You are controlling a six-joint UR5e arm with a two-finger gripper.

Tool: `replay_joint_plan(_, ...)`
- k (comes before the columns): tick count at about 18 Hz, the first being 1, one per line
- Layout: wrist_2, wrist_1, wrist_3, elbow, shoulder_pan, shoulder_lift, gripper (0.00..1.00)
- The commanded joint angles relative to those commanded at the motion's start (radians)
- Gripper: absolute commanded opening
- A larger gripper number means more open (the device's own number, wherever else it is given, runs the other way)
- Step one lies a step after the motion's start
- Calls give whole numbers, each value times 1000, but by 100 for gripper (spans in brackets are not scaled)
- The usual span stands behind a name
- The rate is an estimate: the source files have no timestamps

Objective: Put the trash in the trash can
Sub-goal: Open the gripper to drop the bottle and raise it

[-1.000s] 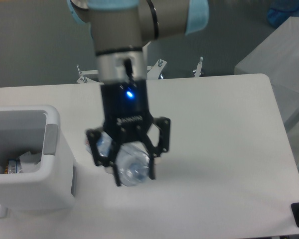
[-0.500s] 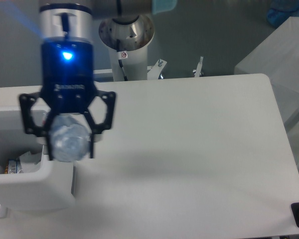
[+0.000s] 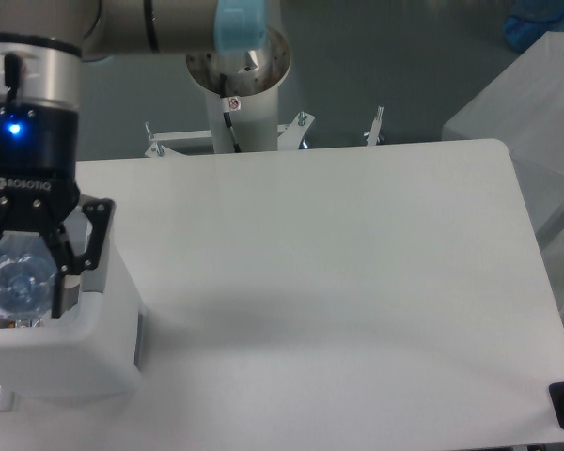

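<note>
On the white table (image 3: 357,282), at its left edge, I see the trash can (image 3: 75,352). My gripper (image 3: 19,287) hangs over its opening, jaws closed around the crushed clear plastic bottle (image 3: 19,282).

- Boxy white plastic trash can (image 3: 85,352) sits on the near left corner of the white rectangular table (image 3: 338,282), partly cut off by the left edge of the view.
- Black two-finger gripper (image 3: 23,282) hangs over the can's opening, at far left.
- Crushed clear plastic bottle (image 3: 19,287) sits between the gripper's fingers, above the can's inside.
- Grey cylindrical arm base (image 3: 237,94) stands behind the table's far edge, left of centre.
- Metal bracket frame (image 3: 291,132) lies just behind the far edge, either side of the base.
- Grey boxy object (image 3: 526,122) stands off the table, at far right.
</note>
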Motion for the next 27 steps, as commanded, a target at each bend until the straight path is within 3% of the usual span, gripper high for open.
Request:
replay_joint_plan(3,2,0,2,-32,-5,-6,65)
replay_joint_plan(5,2,0,2,-43,-5,-6,73)
replay_joint_plan(8,2,-2,2,-48,-15,-6,75)
replay_joint_plan(13,5,-2,12,-66,-17,4,100)
replay_joint_plan(15,8,0,21,-60,-12,5,100)
replay_joint_plan(18,-6,2,139,-65,105,8,100)
replay_joint_plan(21,-64,0,172,-39,199,5,100)
replay_joint_plan(25,-52,-11,415,-65,268,6,100)
replay_joint_plan(27,-17,-15,448,-57,282,12,100)
